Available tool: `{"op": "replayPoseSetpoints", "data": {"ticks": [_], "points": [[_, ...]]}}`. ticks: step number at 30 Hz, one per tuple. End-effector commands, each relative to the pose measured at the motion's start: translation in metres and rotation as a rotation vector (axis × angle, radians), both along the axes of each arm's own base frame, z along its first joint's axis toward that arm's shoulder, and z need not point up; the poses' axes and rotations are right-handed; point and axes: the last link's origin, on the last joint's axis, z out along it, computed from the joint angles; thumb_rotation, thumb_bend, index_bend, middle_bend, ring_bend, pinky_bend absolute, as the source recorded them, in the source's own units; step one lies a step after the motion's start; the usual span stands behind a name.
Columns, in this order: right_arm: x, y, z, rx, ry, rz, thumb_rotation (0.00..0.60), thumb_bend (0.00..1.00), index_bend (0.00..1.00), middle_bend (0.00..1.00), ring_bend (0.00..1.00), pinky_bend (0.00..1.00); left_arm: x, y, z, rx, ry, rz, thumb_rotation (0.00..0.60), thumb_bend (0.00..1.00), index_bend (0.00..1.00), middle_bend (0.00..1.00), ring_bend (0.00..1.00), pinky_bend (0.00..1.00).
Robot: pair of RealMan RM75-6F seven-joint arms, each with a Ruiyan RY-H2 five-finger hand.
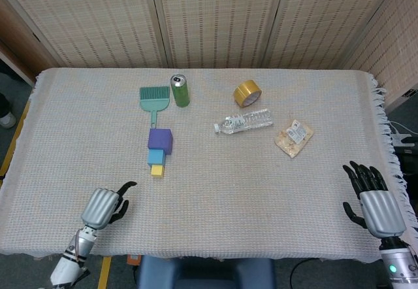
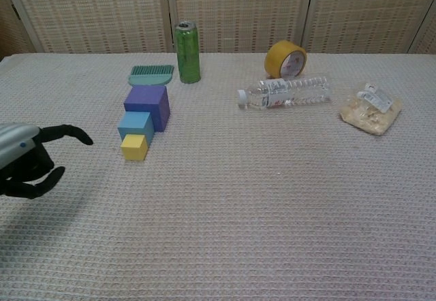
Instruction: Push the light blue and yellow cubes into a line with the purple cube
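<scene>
Three cubes stand touching in a row: the purple cube (image 1: pixel 160 140) (image 2: pixel 147 105) farthest from me, the light blue cube (image 1: pixel 156 157) (image 2: pixel 135 127) in the middle, and the small yellow cube (image 1: pixel 157 170) (image 2: pixel 134 147) nearest. My left hand (image 1: pixel 103 206) (image 2: pixel 24 158) is near the table's front edge, left of the yellow cube and apart from it. It holds nothing, with one finger stretched out and the others curled in. My right hand (image 1: pixel 372 204) hovers at the front right corner with fingers spread and empty; only the head view shows it.
Beyond the purple cube lie a teal brush (image 1: pixel 154 99) and an upright green can (image 1: pixel 179 90). A yellow tape roll (image 1: pixel 247 93), a lying water bottle (image 1: pixel 243 121) and a snack bag (image 1: pixel 294 136) are at the back right. A woven cloth (image 1: pixel 261 191) covers the table.
</scene>
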Motion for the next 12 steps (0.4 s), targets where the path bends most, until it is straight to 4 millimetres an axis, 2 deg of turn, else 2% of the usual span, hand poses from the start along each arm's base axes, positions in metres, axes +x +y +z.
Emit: {"op": "replayPoseSetpoints", "data": {"ticks": [1, 2, 4, 7, 12], "points": [[0.002, 0.006, 0.000, 0.002, -0.007, 0.007, 0.600, 0.14, 0.00, 0.00, 0.00, 0.00, -0.034, -0.061, 0.077, 0.139, 0.111, 0.140, 0.600, 0.43, 0.11, 0.12, 0.04, 0.22], [0.003, 0.007, -0.001, 0.003, -0.007, 0.010, 0.600, 0.14, 0.00, 0.00, 0.00, 0.00, -0.039, -0.069, 0.086, 0.171, 0.117, 0.171, 0.600, 0.42, 0.10, 0.09, 0.01, 0.16], [0.004, 0.009, -0.003, 0.007, -0.003, 0.015, 0.600, 0.14, 0.00, 0.00, 0.00, 0.00, -0.050, -0.081, 0.101, 0.228, 0.087, 0.222, 0.600, 0.42, 0.07, 0.05, 0.00, 0.11], [0.005, 0.010, -0.006, 0.015, 0.007, 0.017, 0.600, 0.14, 0.00, 0.00, 0.00, 0.00, -0.061, -0.084, 0.114, 0.241, 0.102, 0.273, 0.600, 0.41, 0.03, 0.01, 0.00, 0.11], [0.006, 0.010, -0.010, 0.022, 0.012, 0.012, 0.600, 0.14, 0.00, 0.00, 0.00, 0.00, -0.060, -0.080, 0.118, 0.244, 0.106, 0.258, 0.600, 0.41, 0.01, 0.00, 0.00, 0.11]]}}
